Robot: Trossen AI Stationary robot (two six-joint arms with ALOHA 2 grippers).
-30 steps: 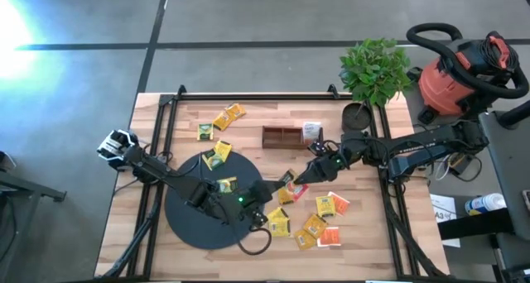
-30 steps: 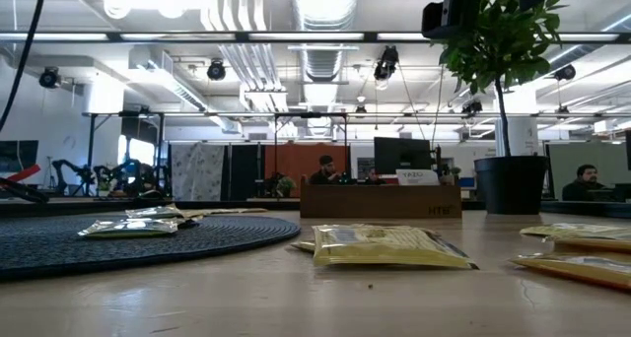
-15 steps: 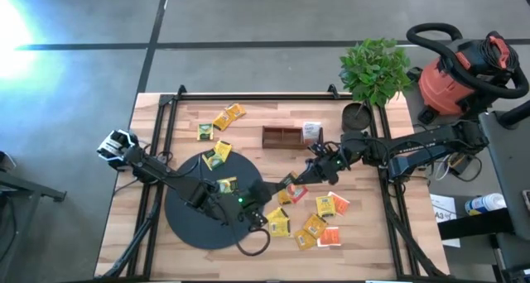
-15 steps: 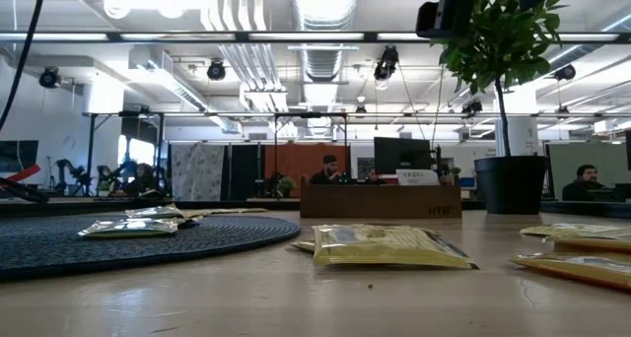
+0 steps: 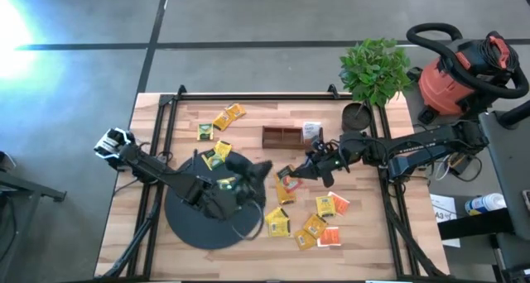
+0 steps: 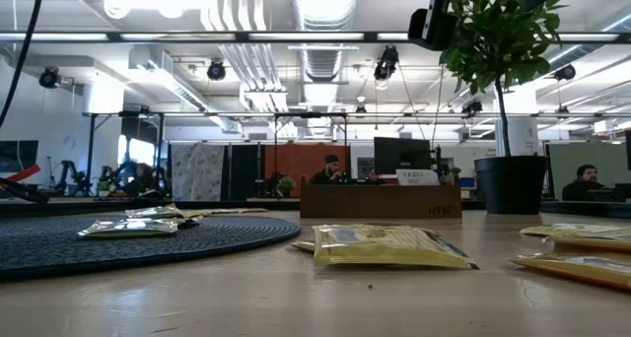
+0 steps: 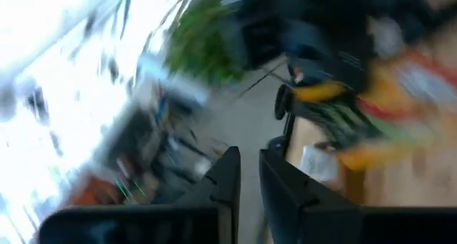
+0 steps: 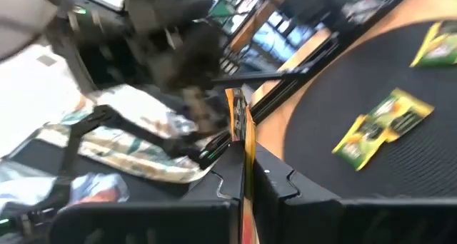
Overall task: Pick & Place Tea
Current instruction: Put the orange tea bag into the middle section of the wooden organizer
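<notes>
- Tea sachet, orange-red w/ yellow, is being held edge-on betw. the right gripper's fingers, which are pinching shut on it; in the high view it is showing lifted over the table's middle, just right of the black disc.
- Other sachets are lying flat: two yellow ones on the disc, one more near its far edge; a yellow pair and a single on the wood near the back rail; a loose group of yellow and orange-red ones on the wood to the right of the disc.
- In the low view, one yellow sachet is lying flat on the table in front, another is resting on the disc.
- Left gripper is hovering over the disc's right edge, near the right gripper; its fingers are standing a narrow gap apart w/ nothing betw. them.
- Wooden tray is sitting behind the grippers, apart from both; a white sachet is standing in it at its right end.
- Potted plant is standing at the table's back right corner; a red shop vac is on the floor beyond.
- People are sitting at desks in the room behind.
</notes>
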